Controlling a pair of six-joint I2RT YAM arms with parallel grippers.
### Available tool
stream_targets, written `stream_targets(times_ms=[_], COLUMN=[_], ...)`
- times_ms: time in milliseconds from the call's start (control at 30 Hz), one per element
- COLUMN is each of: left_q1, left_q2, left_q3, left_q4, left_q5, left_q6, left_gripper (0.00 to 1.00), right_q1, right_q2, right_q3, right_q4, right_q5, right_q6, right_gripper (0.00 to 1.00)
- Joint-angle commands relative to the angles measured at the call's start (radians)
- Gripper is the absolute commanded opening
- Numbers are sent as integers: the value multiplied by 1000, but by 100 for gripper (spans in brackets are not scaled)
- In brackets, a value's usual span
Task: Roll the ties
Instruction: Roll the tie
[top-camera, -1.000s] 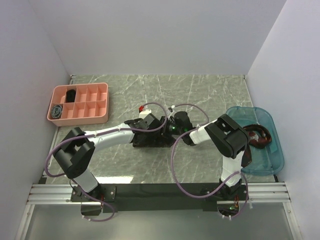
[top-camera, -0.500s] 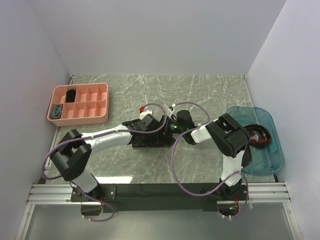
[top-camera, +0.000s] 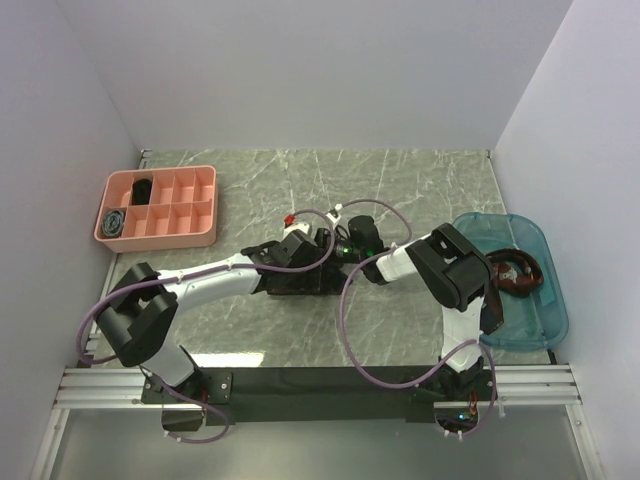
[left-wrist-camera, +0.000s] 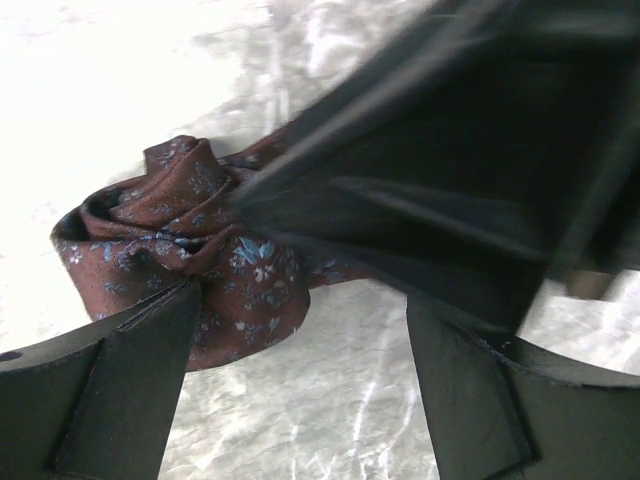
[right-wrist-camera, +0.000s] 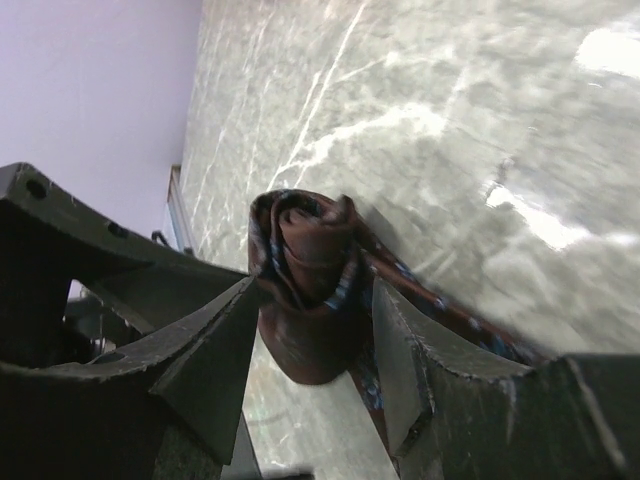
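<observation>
A dark maroon patterned tie is rolled into a small coil (right-wrist-camera: 310, 285) that stands on the marble between my right gripper's (right-wrist-camera: 312, 300) fingers. Both fingers touch the coil, and its loose tail (right-wrist-camera: 455, 322) runs off past the right finger. In the left wrist view the same coil (left-wrist-camera: 180, 245) lies by the left fingertip (left-wrist-camera: 150, 350) of my left gripper (left-wrist-camera: 300, 300), which is open with bare marble between its fingers. From above, the left gripper (top-camera: 318, 248) and the right gripper (top-camera: 347, 246) meet at mid-table and hide the coil.
A pink compartment tray (top-camera: 205, 180) at the back left holds a black coil (top-camera: 142, 188) and a grey-blue coil (top-camera: 115, 220). A blue bin (top-camera: 535, 310) at the right holds another maroon tie (top-camera: 518, 272). A dark strip (top-camera: 300, 283) lies under the two grippers.
My left gripper's jaws have opened wide off the coil, and that arm has reached a little farther right. The right gripper has stayed at the coil, nudged slightly towards the back.
</observation>
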Motion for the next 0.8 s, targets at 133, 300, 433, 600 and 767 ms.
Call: stream_targets(times_ms=[133, 300, 433, 600, 767], left_q1=[-2, 1, 3, 6, 19], left_q2=[-4, 8, 10, -8, -87], left_q3=[24, 33, 30, 22, 1], left_q4=[107, 104, 113, 118, 122], left_q5=[18, 20, 18, 1, -35], left_q6=[20, 20, 8, -24, -102], left_gripper=[88, 88, 88, 88, 89], right_q1=[43, 41, 43, 43, 41], right_q2=[28, 37, 50, 79, 90], right_q3=[62, 69, 61, 64, 52], right_q4=[-38, -115, -153, -199, -199], right_q5=[-120, -86, -62, -37, -13], right_q6=[-70, -109, -133, -166, -187], right_gripper=[57, 52, 39, 13, 9])
